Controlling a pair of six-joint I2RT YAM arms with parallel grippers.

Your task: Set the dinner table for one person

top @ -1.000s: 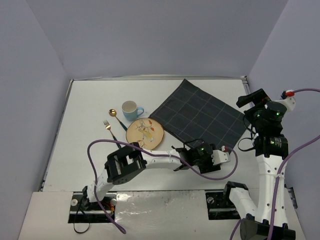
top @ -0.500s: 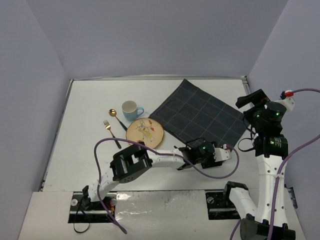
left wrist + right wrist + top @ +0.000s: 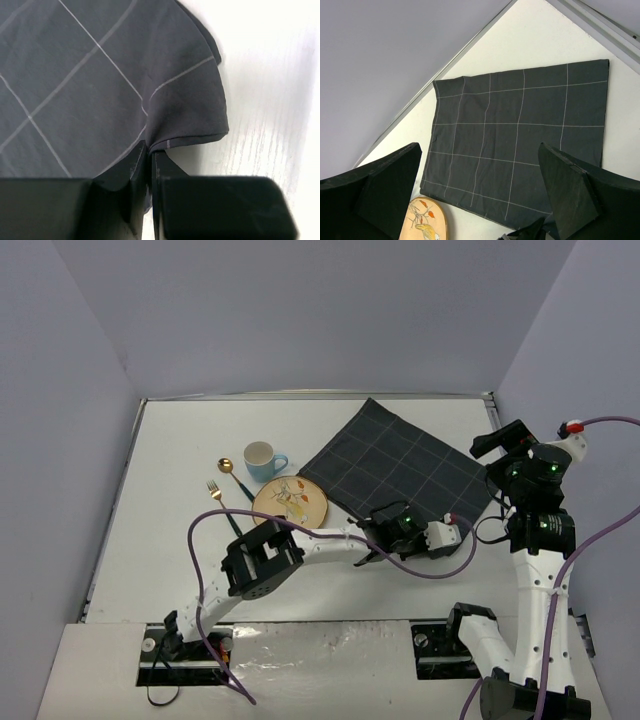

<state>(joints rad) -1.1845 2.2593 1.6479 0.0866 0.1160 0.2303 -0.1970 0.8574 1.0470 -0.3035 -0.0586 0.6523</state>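
Left jaws pinched on checked cloth [image 3: 100, 90] edge, left arm [image 3: 310, 548] stretched low, right jaws raised, wide apart.

The back wall [image 3: 320, 310], the left wall [image 3: 50, 460] and the right wall [image 3: 600, 320] are plain, pale purple-grey. They stand close around the white dinner table [image 3: 165, 540]. The light is soft and even.

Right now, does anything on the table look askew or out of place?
Yes. The dark checked cloth lies at a slant to the edges of the dinner table, and it is puckered into a fold near one corner, where the left gripper pinches it. I see nothing spilled or broken.
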